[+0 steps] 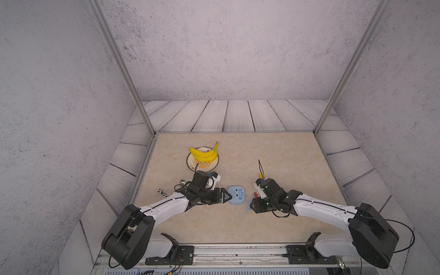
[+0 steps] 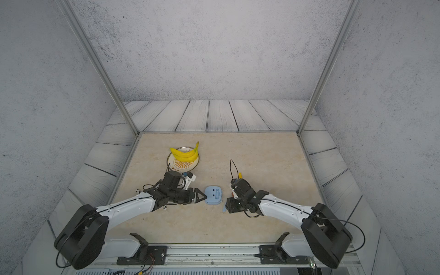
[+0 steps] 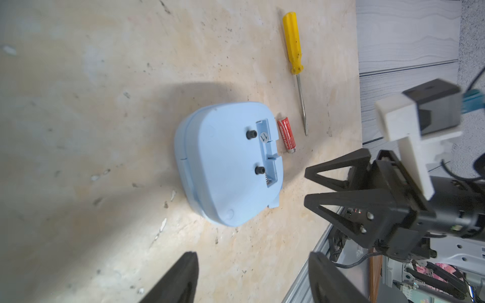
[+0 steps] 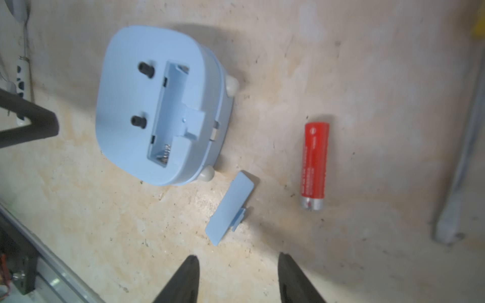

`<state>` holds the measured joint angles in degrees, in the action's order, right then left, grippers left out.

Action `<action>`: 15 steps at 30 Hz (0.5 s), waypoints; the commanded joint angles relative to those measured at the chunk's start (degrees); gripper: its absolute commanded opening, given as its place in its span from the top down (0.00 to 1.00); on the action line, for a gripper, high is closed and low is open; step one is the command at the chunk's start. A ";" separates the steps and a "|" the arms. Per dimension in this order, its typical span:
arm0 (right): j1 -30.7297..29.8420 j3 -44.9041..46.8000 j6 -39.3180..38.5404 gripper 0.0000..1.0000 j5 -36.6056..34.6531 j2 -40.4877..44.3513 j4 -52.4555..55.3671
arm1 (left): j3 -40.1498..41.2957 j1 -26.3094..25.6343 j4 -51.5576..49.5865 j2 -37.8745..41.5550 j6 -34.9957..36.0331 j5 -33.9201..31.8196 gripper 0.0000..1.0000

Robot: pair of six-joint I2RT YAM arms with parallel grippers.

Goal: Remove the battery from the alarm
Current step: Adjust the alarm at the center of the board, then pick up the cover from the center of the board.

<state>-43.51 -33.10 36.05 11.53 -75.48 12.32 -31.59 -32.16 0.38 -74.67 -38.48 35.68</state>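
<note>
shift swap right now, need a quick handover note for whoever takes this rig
Left gripper: open, empty, close to the alarm's edge.
Right gripper: open, empty, near the cover.
Alarm: face down on the table, battery bay open and empty.
Battery: lying on the table, apart from the alarm.
Done: cover off, battery out.
Left: apparently nothing; probably just pull the arms back.

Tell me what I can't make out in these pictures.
Alarm face: hidden in every view; it lies face down.
Battery: in a top view, mostly hidden behind the right arm.
Screwdriver: in the right wrist view, blurred and cut off by the edge.
Spotted stick: in a top view, too small, partly behind the left arm.
</note>
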 commanded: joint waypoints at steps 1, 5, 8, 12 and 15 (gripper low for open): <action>1.46 2.86 6.81 0.54 6.15 -1.84 -9.90 | 1.74 -0.09 -1.47 2.21 -1.25 -2.56 0.27; 2.49 4.01 9.61 0.58 8.04 -5.17 -15.58 | 2.65 -0.14 -3.01 3.37 -0.94 -3.43 0.27; 3.14 4.19 10.74 0.61 7.68 -7.00 -17.44 | 3.12 -0.09 -3.05 3.57 -1.03 -3.74 0.27; 3.77 3.71 11.21 0.65 7.02 -8.48 -16.95 | 2.87 -0.09 -3.24 3.26 -0.92 -3.72 0.27; 3.78 3.48 10.95 0.67 6.84 -8.40 -15.62 | 2.60 -0.10 -3.30 2.98 -0.81 -3.76 0.27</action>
<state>-39.94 -29.61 46.35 18.52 -83.13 -4.97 -29.08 -32.16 -1.96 -71.83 -39.48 32.53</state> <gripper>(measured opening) 0.338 0.724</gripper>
